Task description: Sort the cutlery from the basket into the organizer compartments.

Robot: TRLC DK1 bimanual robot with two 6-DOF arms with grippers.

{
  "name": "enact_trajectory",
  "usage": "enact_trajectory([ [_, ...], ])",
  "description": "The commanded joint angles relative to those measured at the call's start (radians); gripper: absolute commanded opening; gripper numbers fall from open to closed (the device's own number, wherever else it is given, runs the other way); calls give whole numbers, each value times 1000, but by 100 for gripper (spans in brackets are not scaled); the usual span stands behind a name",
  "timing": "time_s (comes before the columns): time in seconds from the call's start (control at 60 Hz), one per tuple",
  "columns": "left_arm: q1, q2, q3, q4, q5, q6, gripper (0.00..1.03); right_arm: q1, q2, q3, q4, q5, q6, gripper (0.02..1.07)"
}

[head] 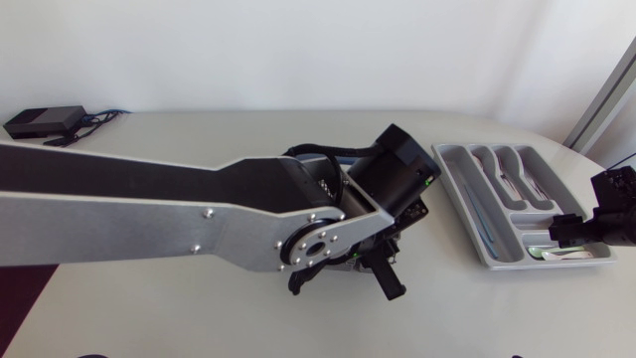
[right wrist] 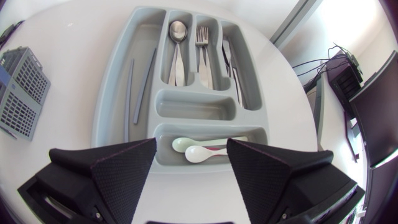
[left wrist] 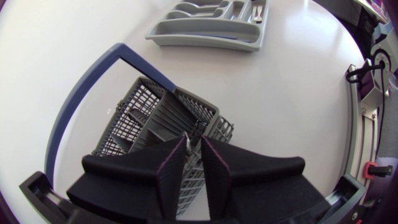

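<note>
The grey mesh basket [left wrist: 134, 121] with a blue handle [left wrist: 74, 112] lies under my left gripper [left wrist: 193, 148]. Its fingers are shut on the basket itself. In the head view my left arm hides most of the basket, and its gripper [head: 383, 267] points down at mid-table. The grey organizer [right wrist: 112, 118] holds a spoon [right wrist: 178, 43], forks [right wrist: 202, 50], knives [right wrist: 229, 59], two grey sticks [right wrist: 140, 81] and pale plastic spoons [right wrist: 199, 149]. My right gripper [right wrist: 191, 145] hovers open over the organizer's near end, holding nothing.
The organizer [head: 475, 214] sits at the table's right side, with my right gripper [head: 574, 231] at its right end. A black box with cables [head: 42, 121] lies at the back left corner. The basket [right wrist: 18, 93] stands apart from the organizer.
</note>
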Motion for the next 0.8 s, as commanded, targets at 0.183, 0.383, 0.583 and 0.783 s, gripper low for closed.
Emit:
enact_trajectory([
  [0.183, -18, 63, 28, 10, -73, -5, 19, 14, -14, -27, -2, -5, 28, 84],
  [0.383, -20, 66, 21, 38, -103, 6, 19, 14, -14, -39, 6, -14, 23, 84],
  [0.583, -22, 60, 11, 73, -119, 23, 19, 14, -10, -36, 14, -24, 19, 84],
  [0.783, -22, 77, 9, 82, -119, 46, 19, 11, -2, -41, 29, -31, 8, 84],
])
